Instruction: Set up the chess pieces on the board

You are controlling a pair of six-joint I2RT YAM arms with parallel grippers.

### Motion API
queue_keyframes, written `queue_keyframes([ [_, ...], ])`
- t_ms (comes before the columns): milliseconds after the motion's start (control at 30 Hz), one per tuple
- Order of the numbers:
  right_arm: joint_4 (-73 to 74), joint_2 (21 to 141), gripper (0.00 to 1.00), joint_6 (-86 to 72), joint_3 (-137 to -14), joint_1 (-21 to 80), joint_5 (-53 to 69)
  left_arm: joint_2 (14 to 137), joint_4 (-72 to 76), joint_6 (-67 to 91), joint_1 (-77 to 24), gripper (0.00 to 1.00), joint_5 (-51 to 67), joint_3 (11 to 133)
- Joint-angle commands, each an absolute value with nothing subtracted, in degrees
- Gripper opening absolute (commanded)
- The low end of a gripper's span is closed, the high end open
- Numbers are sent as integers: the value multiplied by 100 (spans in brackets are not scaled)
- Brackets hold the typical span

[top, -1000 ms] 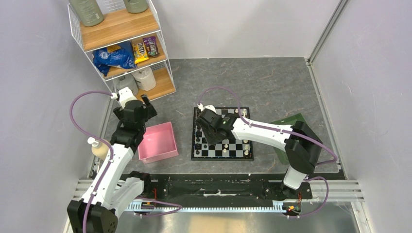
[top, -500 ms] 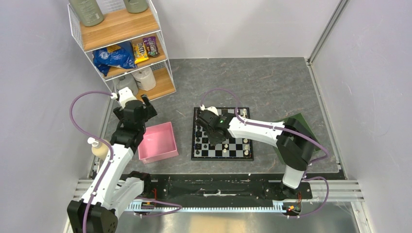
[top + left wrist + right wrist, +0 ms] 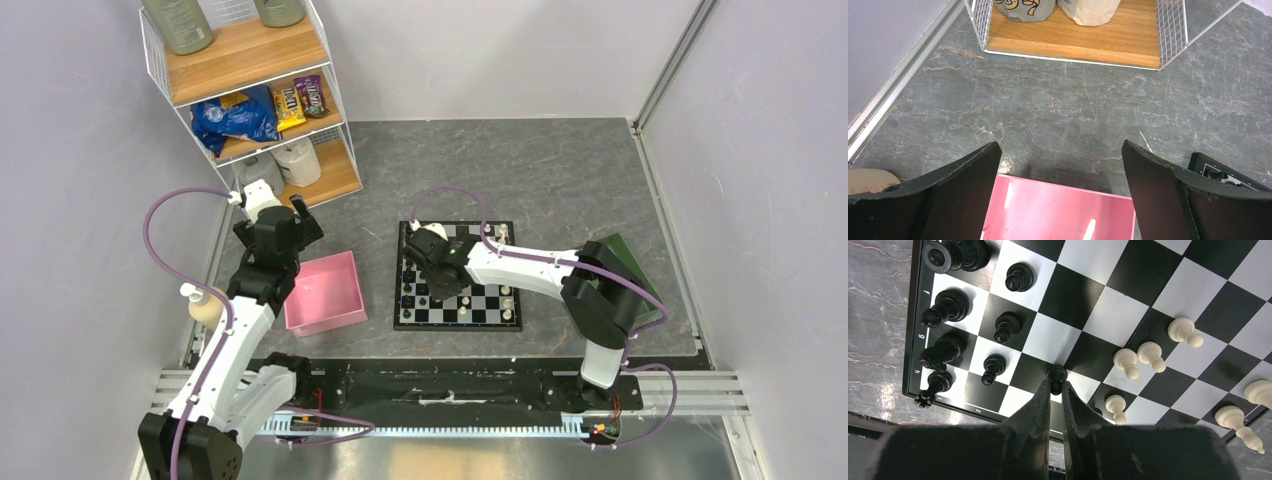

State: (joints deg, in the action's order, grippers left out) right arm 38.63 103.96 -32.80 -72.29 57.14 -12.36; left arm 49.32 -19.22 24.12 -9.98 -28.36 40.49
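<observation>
My right claw [image 3: 1056, 386] is pinched together on a small black pawn [image 3: 1056, 374]. It sits low over the black-and-white chequered chessboard [image 3: 1088, 260], one file in from where the other black pawns stand. Whether its foot touches the square I cannot tell.

By my reckoning the job is only partly done. Along the board's edge the black pieces [image 3: 945, 305] stand upright in two lines, the bigger ones outermost and three pawns just inside them, with gaps in both lines. The cream-white pieces [image 3: 1150, 354] are less orderly: four pawns are bunched near the middle and several larger ones stand by the opposite edge, with no tidy rank that I can see. So this pawn wants its square, and then the white side needs sorting.

My left claw [image 3: 1059, 150] hangs wide apart, gripping nothing, above the grey marbled bench [image 3: 1073, 110] and the pink square tray [image 3: 1058, 210], well away from the board.
</observation>
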Motion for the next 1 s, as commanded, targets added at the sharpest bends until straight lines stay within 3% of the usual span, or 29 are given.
queue_keyframes([
  [0,3858,10244,13,-3165,-7343,5721,-1130,4922,-1805,2272,-967,100,-2909,4073],
  [367,3675,9815,11,-3025,-7165,5914,-579,4947,-1784,2265,-967,100,-2901,4078],
  [967,3372,10405,13,-3377,-7311,6432,-890,4927,-1784,2263,-967,100,-2926,4017],
])
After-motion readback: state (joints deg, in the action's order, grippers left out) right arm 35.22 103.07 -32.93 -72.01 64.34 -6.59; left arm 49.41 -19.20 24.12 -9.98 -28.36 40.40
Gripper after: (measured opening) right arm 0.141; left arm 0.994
